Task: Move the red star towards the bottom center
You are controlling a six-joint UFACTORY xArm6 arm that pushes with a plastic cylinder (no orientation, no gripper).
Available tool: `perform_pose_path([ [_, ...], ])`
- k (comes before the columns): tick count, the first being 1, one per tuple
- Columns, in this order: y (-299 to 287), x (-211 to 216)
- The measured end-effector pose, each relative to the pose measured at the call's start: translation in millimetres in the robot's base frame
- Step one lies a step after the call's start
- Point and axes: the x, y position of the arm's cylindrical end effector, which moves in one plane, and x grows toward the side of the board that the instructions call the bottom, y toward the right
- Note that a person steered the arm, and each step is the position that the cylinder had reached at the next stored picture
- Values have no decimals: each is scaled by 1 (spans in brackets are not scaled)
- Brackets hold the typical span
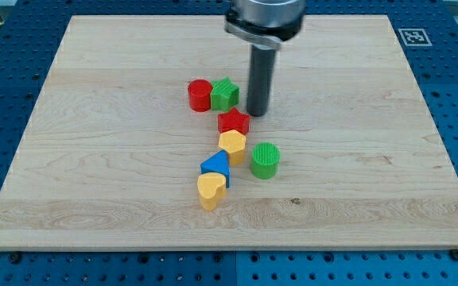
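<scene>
The red star (234, 121) lies near the middle of the wooden board (94, 159). My tip (258, 113) stands just to the star's upper right, close to it; contact cannot be told. A yellow hexagon-like block (232, 145) touches the star's lower edge. Below that are a blue triangle (215, 166) and a yellow heart (211, 190) in a line running to the view's bottom.
A red cylinder (199, 94) and a green star (225, 94) sit side by side to the upper left of the red star. A green cylinder (265, 160) stands to the lower right of the red star. A fiducial tag (413, 36) marks the board's top right corner.
</scene>
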Motion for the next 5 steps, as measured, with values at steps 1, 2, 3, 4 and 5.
perform_pose_path([
  [1, -57, 0],
  [2, -76, 0],
  [3, -83, 7],
  [4, -74, 20],
  [5, -63, 24],
])
